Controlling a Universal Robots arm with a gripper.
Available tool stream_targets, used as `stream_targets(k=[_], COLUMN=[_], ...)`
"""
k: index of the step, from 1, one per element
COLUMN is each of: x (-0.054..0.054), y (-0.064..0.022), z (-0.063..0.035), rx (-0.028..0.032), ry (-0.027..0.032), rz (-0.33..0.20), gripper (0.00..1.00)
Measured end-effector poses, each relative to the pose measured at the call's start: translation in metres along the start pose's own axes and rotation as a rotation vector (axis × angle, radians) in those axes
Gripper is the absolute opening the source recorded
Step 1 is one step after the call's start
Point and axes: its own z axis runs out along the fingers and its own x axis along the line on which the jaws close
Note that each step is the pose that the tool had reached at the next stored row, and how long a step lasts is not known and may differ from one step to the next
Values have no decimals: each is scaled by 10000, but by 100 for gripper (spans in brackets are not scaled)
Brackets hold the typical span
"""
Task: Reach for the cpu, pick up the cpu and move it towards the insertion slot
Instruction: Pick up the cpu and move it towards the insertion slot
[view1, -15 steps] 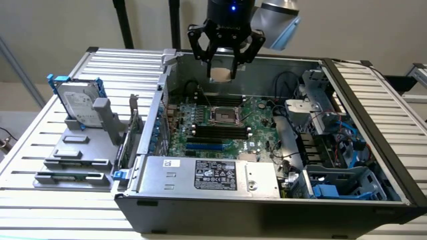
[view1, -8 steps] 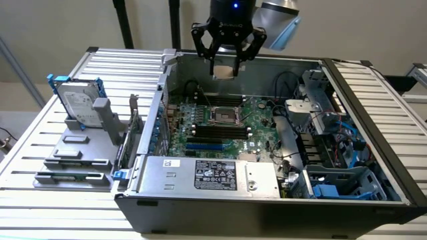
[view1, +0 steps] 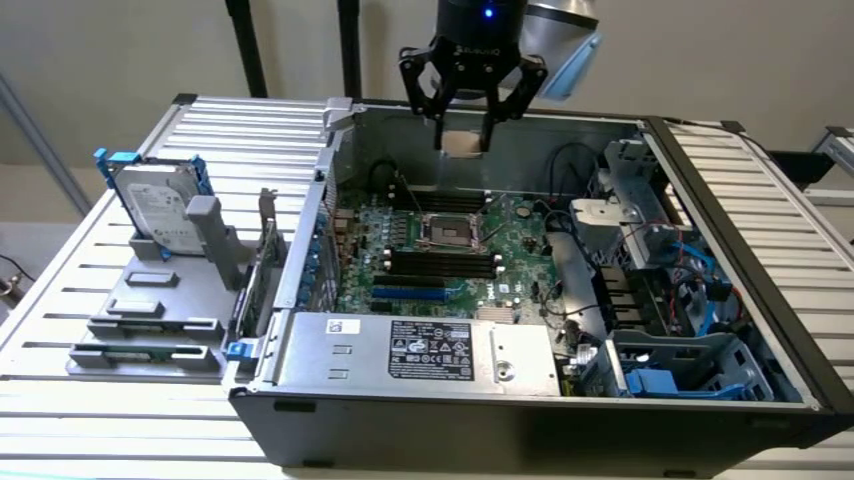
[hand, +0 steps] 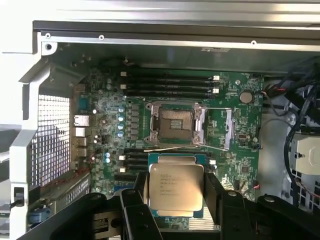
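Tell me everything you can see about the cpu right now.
The cpu is a small flat square chip with a silvery metal top bearing faint printed text and a pale rim around it. It is held between the gripper's black fingers, which press on two opposite edges. In the exterior view it hangs above the open computer case, over the back of the green board, clear of everything below. The slot, with its shiny frame and dark centre, lies under it, open and unfilled.

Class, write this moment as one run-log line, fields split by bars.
pincer: shut on chip | chip: lifted, held above open computer case | socket: empty, frame open | chip not yet at socket
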Motion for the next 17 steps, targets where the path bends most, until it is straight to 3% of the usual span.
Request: stream_targets(k=[3,17], x=[0,-6], y=[30,248], z=[8,28], rx=[2,2], ry=[-84,-81], rz=[-3,-3], gripper=[55,55])
